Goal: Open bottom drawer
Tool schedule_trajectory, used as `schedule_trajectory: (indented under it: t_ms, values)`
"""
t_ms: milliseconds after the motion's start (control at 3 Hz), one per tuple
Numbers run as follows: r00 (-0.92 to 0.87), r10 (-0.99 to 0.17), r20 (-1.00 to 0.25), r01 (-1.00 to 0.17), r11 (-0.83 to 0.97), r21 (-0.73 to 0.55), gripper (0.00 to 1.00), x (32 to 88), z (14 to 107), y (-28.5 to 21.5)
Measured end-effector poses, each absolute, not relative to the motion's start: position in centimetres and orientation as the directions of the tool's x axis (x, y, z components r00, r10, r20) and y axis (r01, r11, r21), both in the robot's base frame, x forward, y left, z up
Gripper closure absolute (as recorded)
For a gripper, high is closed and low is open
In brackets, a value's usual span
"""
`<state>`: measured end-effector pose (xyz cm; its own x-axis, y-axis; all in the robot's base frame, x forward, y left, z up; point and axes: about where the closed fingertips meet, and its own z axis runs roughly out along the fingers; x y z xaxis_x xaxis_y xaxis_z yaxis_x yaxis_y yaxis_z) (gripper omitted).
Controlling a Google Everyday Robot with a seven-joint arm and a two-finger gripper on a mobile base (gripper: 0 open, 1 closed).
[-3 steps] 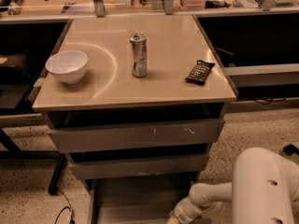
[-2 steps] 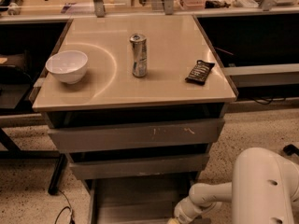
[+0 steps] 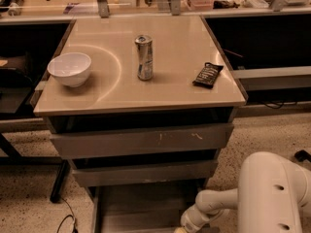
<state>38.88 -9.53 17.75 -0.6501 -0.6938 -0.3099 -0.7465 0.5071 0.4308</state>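
Observation:
The bottom drawer (image 3: 141, 208) stands pulled out under the two other grey drawers, and its flat grey inner floor shows. Its front panel is cut off by the lower edge of the view. Above it are the mid-sized drawer front (image 3: 146, 173) and the tallest drawer front (image 3: 141, 140), which has pale scratch marks; both are pushed in. My gripper (image 3: 187, 227) is at the bottom edge of the view, at the right front part of the open drawer, at the end of my white arm (image 3: 272, 193). Most of the gripper is out of view.
On the beige table top (image 3: 175, 38) stand a white bowl (image 3: 69, 68), a silver can (image 3: 144, 57) and a dark packet (image 3: 208, 75). A black table leg (image 3: 59, 181) and a cable (image 3: 65, 220) are on the speckled floor to the left. Dark shelving flanks the table.

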Motion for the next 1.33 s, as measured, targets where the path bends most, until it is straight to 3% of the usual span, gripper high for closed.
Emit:
schedule_trajectory:
  t_ms: [1333]
  values:
    - [-0.733, -0.669, -0.125, -0.618, 0.577, 0.534, 0.00, 33.6, 18.6, -10.9]
